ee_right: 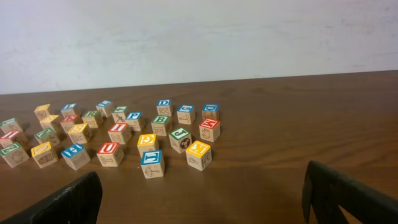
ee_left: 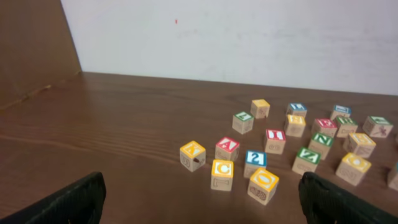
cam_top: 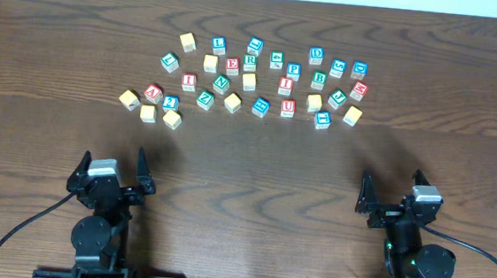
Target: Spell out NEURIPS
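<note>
Several wooden letter blocks lie scattered across the far middle of the table. In the overhead view I read a green N (cam_top: 221, 84), red E (cam_top: 232, 66), red U (cam_top: 287, 107), green R (cam_top: 250, 61), red I (cam_top: 285, 86) and blue P (cam_top: 293, 71). I cannot pick out an S. My left gripper (cam_top: 111, 167) is open and empty near the front left, well short of the blocks. My right gripper (cam_top: 393, 197) is open and empty near the front right. The left wrist view shows the N (ee_left: 322, 138) beyond the open jaws (ee_left: 202, 205). The right wrist view shows the U (ee_right: 109, 149) and P (ee_right: 133, 116) beyond the open jaws (ee_right: 202, 199).
Closest to the left gripper are yellow blocks C (ee_left: 222, 168) and O (ee_left: 263, 180) and a red A (ee_left: 227, 145). Closest to the right gripper are a blue T (ee_right: 151, 157) and a yellow block (ee_right: 198, 149). Bare wood lies between both grippers and the blocks.
</note>
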Controlling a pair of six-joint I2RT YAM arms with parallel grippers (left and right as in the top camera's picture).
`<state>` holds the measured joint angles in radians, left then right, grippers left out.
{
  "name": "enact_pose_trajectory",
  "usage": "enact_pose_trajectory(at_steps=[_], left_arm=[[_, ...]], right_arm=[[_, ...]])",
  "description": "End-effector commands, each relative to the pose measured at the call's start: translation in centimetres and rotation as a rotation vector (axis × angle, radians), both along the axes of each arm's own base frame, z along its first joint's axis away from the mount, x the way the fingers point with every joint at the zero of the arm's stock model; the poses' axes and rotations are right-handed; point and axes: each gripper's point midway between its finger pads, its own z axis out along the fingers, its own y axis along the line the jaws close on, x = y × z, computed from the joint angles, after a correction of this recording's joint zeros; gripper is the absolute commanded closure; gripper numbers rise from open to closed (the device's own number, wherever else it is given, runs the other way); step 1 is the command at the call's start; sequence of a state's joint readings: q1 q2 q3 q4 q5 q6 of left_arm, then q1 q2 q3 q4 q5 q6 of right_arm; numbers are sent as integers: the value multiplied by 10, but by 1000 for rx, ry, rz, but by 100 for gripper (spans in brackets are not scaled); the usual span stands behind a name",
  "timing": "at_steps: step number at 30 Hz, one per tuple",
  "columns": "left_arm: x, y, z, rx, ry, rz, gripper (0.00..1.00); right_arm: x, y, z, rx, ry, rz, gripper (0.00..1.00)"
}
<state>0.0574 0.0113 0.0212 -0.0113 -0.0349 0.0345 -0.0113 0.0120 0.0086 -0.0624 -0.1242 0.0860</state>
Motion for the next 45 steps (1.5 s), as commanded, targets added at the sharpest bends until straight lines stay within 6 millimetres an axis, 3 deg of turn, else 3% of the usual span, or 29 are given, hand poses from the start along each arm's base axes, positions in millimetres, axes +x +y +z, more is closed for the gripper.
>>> enact_pose_trajectory(at_steps=[1, 6, 10, 14, 21, 28, 34, 39, 45], left_arm=[[1, 2, -2, -6, -11, 7, 2], [2, -12, 9, -42, -38, -67, 2], [3, -15, 29, -43, -40, -87, 3], [10, -17, 60, -48, -21, -100, 2], [37, -44, 132, -106, 75, -260, 2], [61, -56, 165, -172, 318, -329, 3], [74, -57, 171, -215, 492, -324, 3], [84, -56, 156, -226, 544, -316, 2], [92, -55, 144, -236, 585, -313, 2]], right_arm=[[0, -1, -1, -12, -3, 1, 1], [0, -1, -1, -13, -3, 1, 1], [0, -1, -1, -12, -3, 1, 1], [0, -1, -1, -12, -3, 1, 1], [0, -1, -1, -12, -3, 1, 1], [0, -1, -1, -13, -3, 1, 1], [0, -1, 4, -13, -23, 0, 1], [0, 0, 15, -9, -67, 4, 1], [-4, 16, 39, 9, -154, 96, 1]])
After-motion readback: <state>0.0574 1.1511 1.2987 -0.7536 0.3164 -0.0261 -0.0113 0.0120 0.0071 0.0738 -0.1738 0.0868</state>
